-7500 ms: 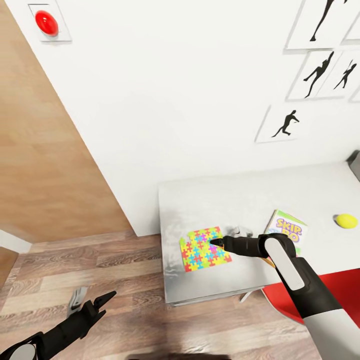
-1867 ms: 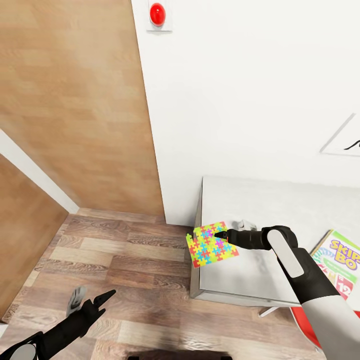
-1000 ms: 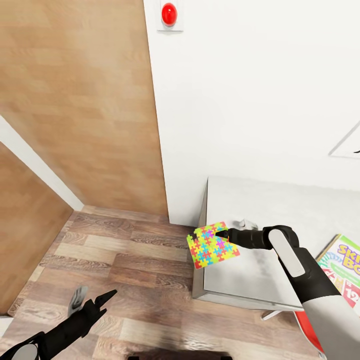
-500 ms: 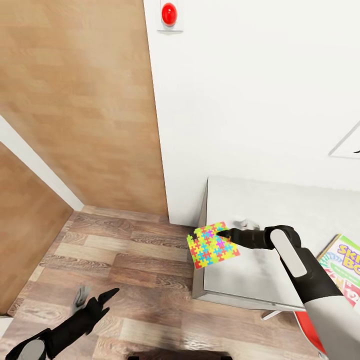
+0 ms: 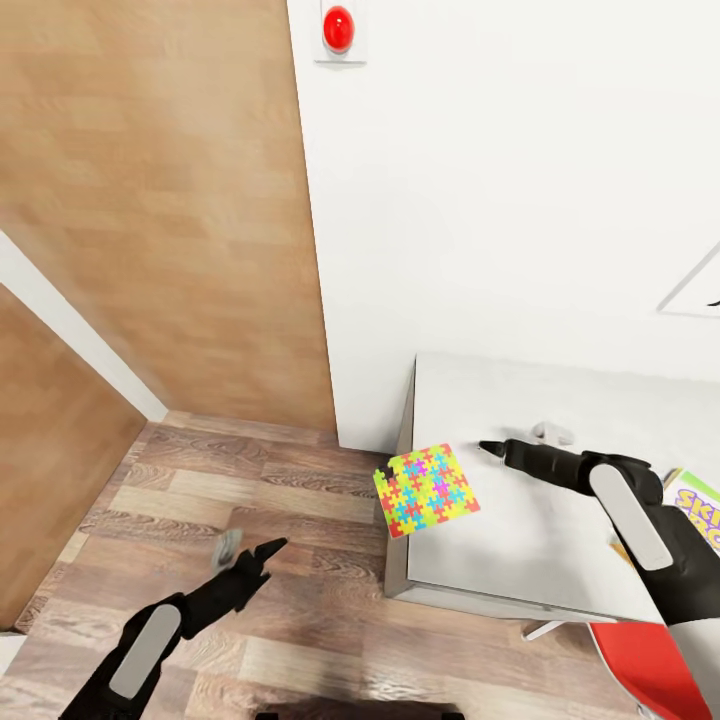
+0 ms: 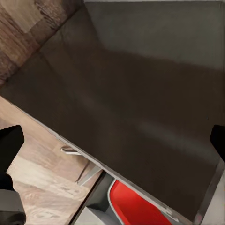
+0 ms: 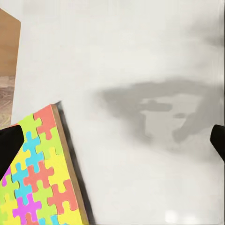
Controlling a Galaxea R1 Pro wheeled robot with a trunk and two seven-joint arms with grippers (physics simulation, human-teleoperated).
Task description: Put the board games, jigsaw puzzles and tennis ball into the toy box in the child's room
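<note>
One puzzle left overhanging the table's corner, both grippers free

We see the jigsaw puzzle (image 5: 426, 490) lying flat at the near left corner of the table (image 5: 520, 540), part of it jutting past the edge over the wood floor (image 5: 200, 500). We read that overhang as deliberate: a thin slab lying flush on a desk top gives fingers nothing to get under, whereas an edge sticking out into the air can be pinched from above and below.

Our right gripper (image 5: 490, 448) hangs over the table just beside the puzzle, apart from it and holding nothing. In the right wrist view its two dark fingertips sit at opposite borders, spread wide, with the puzzle's (image 7: 40, 178) orange-brown edge and bare table between them. Our left gripper (image 5: 250, 553) is low over the floor, pointing up toward the projecting corner. In the left wrist view its fingertips (image 6: 10, 143) also stand wide apart, with the dark underside of the table ahead and a red seat (image 6: 136, 206) below.

We judge that the left arm is placed to take the puzzle from the floor side. One board game (image 5: 697, 505) peeks in at the right edge of the head view. The risk we see is the puzzle tipping off the corner if nudged.
</note>
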